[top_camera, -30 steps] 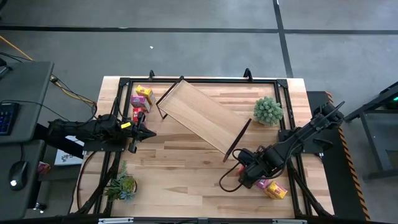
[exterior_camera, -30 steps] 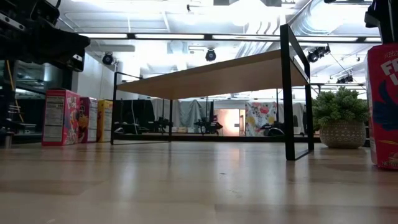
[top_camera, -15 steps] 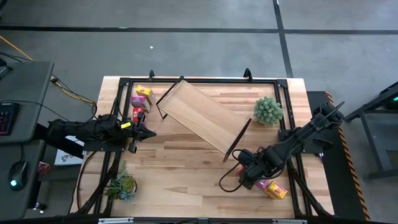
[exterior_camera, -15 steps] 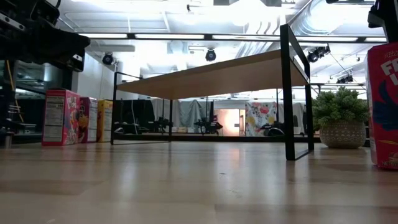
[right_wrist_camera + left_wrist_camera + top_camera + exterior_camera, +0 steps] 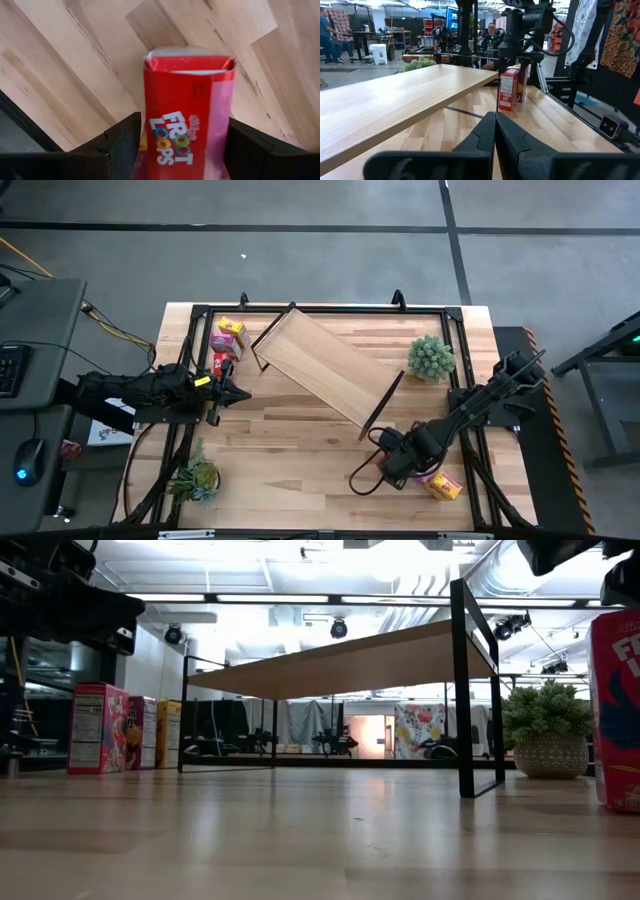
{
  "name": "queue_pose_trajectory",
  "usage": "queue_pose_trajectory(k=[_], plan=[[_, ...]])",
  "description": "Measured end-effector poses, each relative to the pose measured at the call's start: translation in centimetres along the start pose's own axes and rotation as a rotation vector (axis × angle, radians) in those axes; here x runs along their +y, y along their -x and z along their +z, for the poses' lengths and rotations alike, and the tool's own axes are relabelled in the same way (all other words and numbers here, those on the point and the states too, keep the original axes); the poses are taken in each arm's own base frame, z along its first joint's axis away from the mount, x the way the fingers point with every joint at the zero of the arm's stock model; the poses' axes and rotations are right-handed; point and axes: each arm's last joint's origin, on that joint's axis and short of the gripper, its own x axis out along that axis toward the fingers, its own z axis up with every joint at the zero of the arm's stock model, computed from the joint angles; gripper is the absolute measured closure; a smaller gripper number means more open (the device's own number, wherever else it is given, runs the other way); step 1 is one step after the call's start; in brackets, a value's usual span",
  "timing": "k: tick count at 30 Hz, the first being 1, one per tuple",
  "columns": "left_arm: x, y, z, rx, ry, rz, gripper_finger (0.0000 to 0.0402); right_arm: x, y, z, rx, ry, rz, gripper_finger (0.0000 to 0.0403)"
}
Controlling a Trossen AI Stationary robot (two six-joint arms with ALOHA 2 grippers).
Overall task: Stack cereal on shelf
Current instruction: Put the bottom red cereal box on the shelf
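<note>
While jaws straddle it, red cereal box (image 5: 186,110) upright.

We see even, bright overhead lighting in the high view, with soft, short shadows under the shelf (image 5: 325,366). In the low view, ceiling lights at the top of the frame blow out to white glare, and the near tabletop (image 5: 320,840) at the bottom is out of focus.

Red cereal box (image 5: 187,112) bottom beyond the wrist view's edge.
</note>
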Motion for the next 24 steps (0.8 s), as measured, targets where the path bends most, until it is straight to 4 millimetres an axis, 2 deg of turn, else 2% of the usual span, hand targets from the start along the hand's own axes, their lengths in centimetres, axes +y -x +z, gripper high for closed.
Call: queue_pose_trajectory(k=[24], plan=[[0.00, 0.00, 0.00, 0.000, 0.000, 0.000, 0.0402, -0.36, 0.01, 0.35, -0.006, -0.041, -0.025, 0.0167]])
